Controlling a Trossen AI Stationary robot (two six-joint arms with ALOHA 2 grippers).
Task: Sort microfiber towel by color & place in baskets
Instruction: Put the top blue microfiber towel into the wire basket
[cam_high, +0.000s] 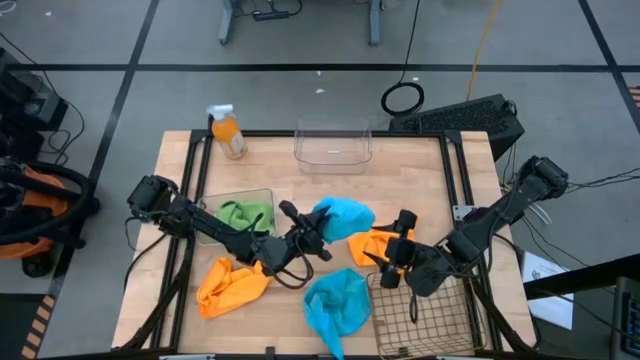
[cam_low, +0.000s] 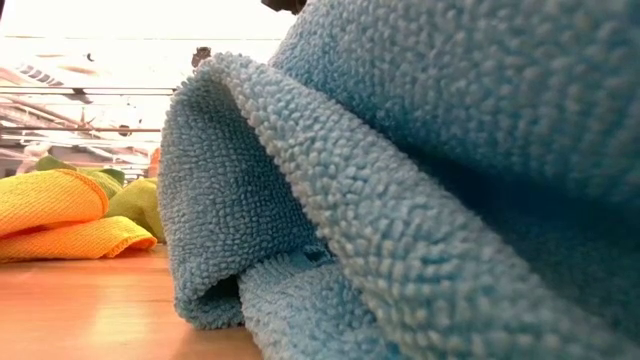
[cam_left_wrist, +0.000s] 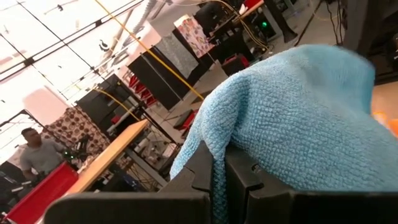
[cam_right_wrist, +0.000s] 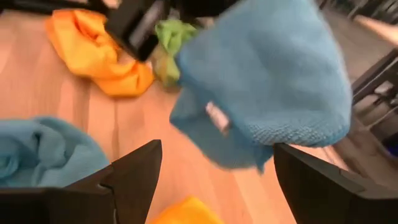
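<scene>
My left gripper (cam_high: 312, 238) is at the table's middle, shut on a bright blue towel (cam_high: 345, 215). The towel also shows in the right wrist view (cam_right_wrist: 267, 81). My right gripper (cam_right_wrist: 217, 180) is open over an orange towel (cam_high: 372, 245) just beyond the bronze wire basket (cam_high: 425, 318). A second blue towel (cam_high: 335, 305) lies crumpled on the table near the front edge and fills the low view (cam_low: 420, 190). A second orange towel (cam_high: 230, 285) lies front left. A green towel (cam_high: 240, 213) lies in the left clear tub (cam_high: 262, 195). Another clear tub (cam_high: 333, 145) stands at the far edge. My left gripper pinches a fold of the blue towel (cam_left_wrist: 214, 177) between its two shut fingers (cam_left_wrist: 249, 180). The cloth drapes over and past the fingertips. The fingers reach level from the table's left. In the right wrist view the towel hangs bunched and clear of the tabletop.
An orange spray bottle (cam_high: 228, 130) stands at the far left corner. My two grippers are close together at the table's middle. A person (cam_left_wrist: 37, 155) sits in the room beyond the table.
</scene>
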